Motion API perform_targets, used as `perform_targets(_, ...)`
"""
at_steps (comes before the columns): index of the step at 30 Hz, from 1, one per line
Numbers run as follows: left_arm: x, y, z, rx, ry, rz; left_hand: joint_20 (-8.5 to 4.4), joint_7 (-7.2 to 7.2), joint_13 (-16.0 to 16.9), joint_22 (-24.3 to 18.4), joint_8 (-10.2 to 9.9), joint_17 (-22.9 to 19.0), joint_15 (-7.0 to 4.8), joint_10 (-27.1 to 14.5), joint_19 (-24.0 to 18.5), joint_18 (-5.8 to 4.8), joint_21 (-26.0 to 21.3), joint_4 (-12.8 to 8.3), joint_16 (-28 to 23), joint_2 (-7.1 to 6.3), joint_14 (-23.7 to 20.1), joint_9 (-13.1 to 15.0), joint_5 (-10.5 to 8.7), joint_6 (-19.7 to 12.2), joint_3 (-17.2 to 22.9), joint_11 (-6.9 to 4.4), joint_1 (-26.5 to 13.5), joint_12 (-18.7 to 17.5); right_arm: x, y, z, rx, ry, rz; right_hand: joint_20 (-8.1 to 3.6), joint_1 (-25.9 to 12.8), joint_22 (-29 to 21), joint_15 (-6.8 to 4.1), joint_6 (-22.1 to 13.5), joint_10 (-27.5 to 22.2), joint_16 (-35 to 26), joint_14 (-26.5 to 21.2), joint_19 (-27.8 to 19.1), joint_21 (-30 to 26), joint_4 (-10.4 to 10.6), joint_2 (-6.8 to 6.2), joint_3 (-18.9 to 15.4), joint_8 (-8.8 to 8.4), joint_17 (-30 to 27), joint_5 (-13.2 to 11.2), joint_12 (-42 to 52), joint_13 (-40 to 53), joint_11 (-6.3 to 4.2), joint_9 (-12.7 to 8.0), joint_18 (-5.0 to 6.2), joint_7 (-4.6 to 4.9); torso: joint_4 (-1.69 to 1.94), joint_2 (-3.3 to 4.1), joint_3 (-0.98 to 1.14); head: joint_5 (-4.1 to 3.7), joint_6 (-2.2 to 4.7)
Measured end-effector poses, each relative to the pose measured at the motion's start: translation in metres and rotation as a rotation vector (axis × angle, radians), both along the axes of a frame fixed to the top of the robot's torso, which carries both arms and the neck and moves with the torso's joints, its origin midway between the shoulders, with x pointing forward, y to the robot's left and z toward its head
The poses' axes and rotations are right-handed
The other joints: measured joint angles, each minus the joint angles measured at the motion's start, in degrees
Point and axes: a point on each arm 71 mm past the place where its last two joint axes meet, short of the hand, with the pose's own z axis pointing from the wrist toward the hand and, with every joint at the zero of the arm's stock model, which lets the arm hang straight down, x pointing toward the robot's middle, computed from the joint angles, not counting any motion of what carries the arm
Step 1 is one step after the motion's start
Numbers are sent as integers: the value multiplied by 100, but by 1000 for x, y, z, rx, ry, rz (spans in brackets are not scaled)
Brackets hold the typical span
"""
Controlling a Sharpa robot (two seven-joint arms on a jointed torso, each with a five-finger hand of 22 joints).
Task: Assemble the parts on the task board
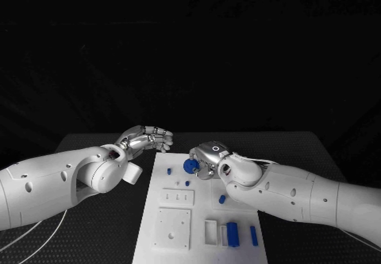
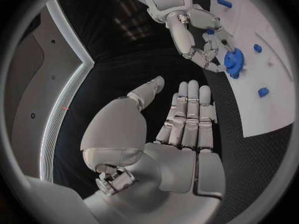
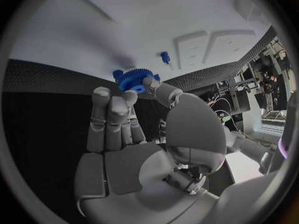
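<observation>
The right hand [image 1: 208,159] is pinching a blue gear [image 1: 190,165] between its thumb and fingertips [image 3: 131,98], holding it over the far end of the task board [image 1: 238,212], near that end's middle. In the left wrist view the gear [image 2: 234,63] is sitting at the tips of the right hand [image 2: 201,34], just above the white plate [image 2: 268,104]. The left hand [image 1: 147,137] is hovering off the board's far left corner, over the black table [image 1: 119,220], well apart from the gear; its fingers [image 2: 190,117] are lying straight and side by side with the thumb set off from them, and nothing is in its grasp.

Small blue pegs [image 1: 169,171] are standing near the board's far left edge and a little inward [image 1: 187,183], and another blue piece [image 1: 222,199] is lying near its middle. Toward the near right corner, a blue block [image 1: 232,234] and a thin blue bar [image 1: 253,235] are resting side by side. White raised plates [image 1: 178,197] are occupying the board's left half. Beyond the table, the background is lying in darkness.
</observation>
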Motion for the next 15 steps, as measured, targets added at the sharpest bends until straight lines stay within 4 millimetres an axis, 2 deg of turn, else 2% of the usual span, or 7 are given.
perform_targets(15, 0, 0, 0, 0, 0, 1, 0, 0, 5, -5, 0, 4, 0, 0, 0, -5, 0, 0, 0, 0, 0, 5, 0, 0, 0, 0, 0, 0, -1, 10, -3, -10, -25, -9, -18, 22, 0, -7, 4, 1, 0, 32, 20, 0, 40, -23, 40, -19, 13, 0, 23, -13, -1, 16, 0, -4, -12, 1, 2, 44, -6)
